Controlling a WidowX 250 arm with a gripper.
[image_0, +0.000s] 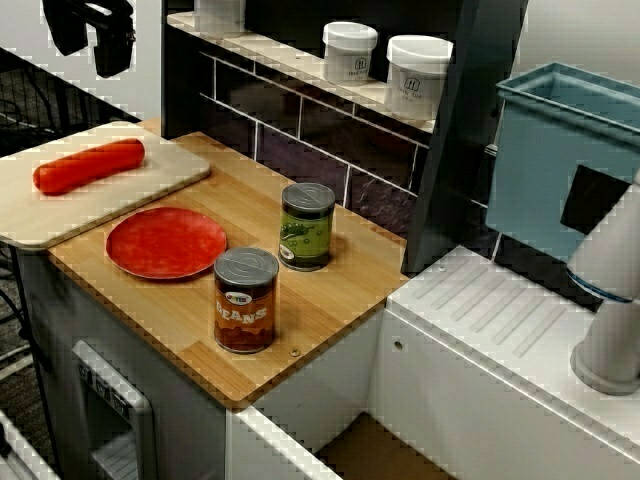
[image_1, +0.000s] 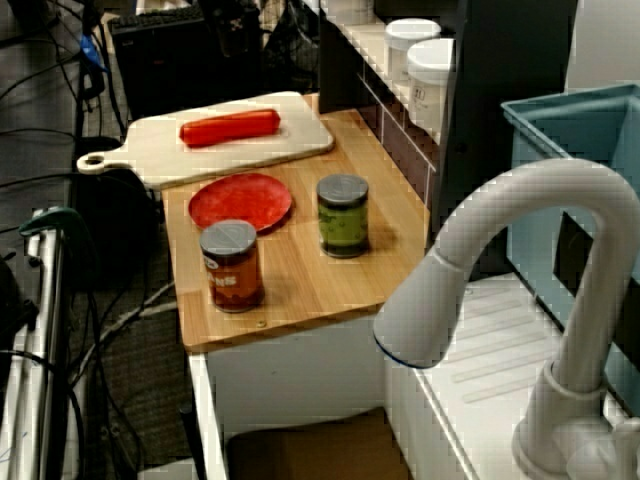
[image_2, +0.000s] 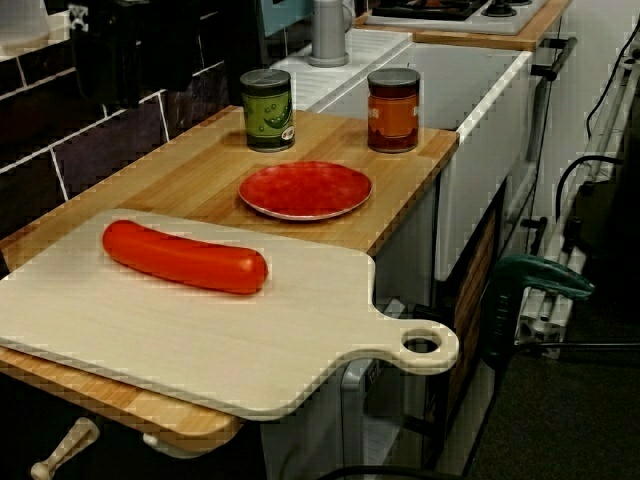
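Note:
My black gripper (image_0: 90, 50) hangs high at the far left of the front view, above the back edge of the pale cutting board (image_0: 60, 215). Its two fingers stand apart with nothing between them. A red sausage (image_0: 88, 165) lies on the board below it, the nearest thing to it. In the view from the board's end the gripper (image_2: 120, 50) is a dark shape against the tiled back wall, well above the sausage (image_2: 185, 256). A red plate (image_0: 166, 242) lies empty on the wooden counter (image_0: 330, 290), next to the board.
A beans can (image_0: 245, 300) and a green can (image_0: 306, 226) stand upright right of the plate. Two white jars (image_0: 350, 52) (image_0: 417, 75) sit on the back shelf. A white faucet (image_1: 500, 260) and a blue bin (image_0: 560, 150) are by the sink.

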